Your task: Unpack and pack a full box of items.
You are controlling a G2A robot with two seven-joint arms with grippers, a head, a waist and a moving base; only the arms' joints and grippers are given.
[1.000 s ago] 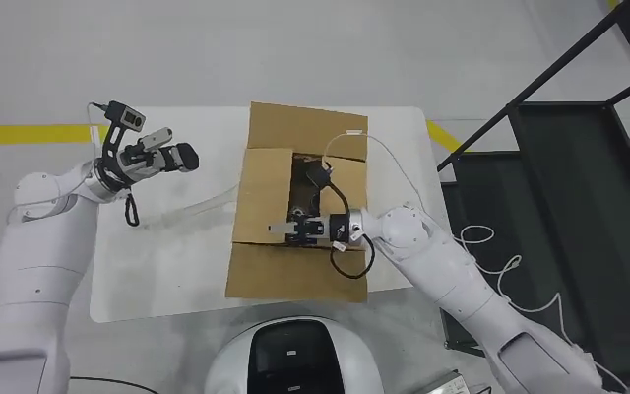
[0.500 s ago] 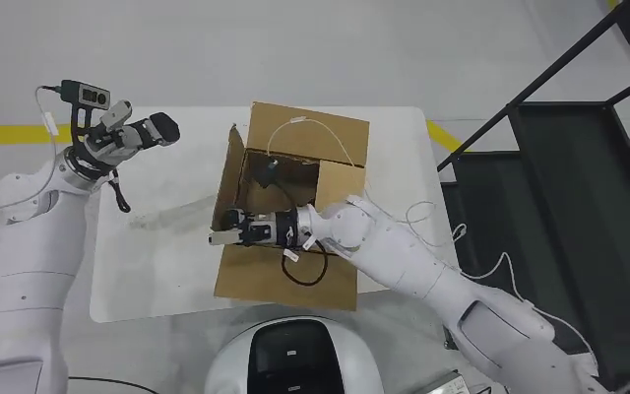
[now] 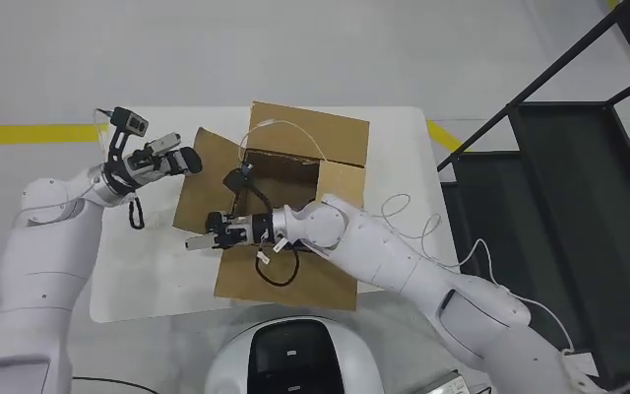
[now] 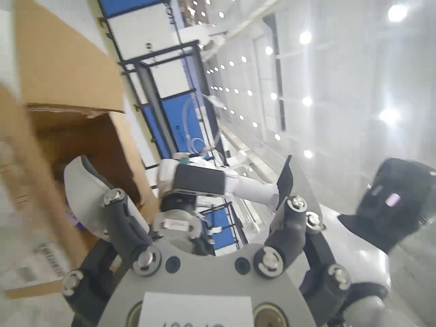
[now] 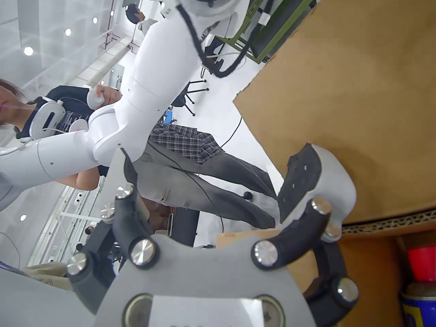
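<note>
The cardboard box point(image 3: 287, 282) stands mid-table with its flaps spread. Its left flap point(image 3: 200, 187) leans outward over the table. My right arm reaches across the box, and my right gripper point(image 3: 204, 239) is open by that flap's near edge. In the right wrist view my right gripper point(image 5: 214, 168) has one finger point(image 5: 306, 175) against the brown flap point(image 5: 357, 96). A can with a red cap point(image 5: 419, 267) lies on its side inside the box. My left gripper point(image 3: 185, 158) hangs open and empty by the flap's far corner. The left wrist view shows my left gripper point(image 4: 184, 171) with the box point(image 4: 64, 79) beside it.
The white table point(image 3: 148, 281) has bare room left of the box. A black stepped rack point(image 3: 551, 177) stands to the right of the table. White cables point(image 3: 295, 133) arch over the box's back flap, and a black cable loop point(image 3: 278, 271) hangs near the front flap.
My right gripper has swept left across the box, and the left flap has swung up and outward with it. My left gripper lifted away, then came back close to the flap.
</note>
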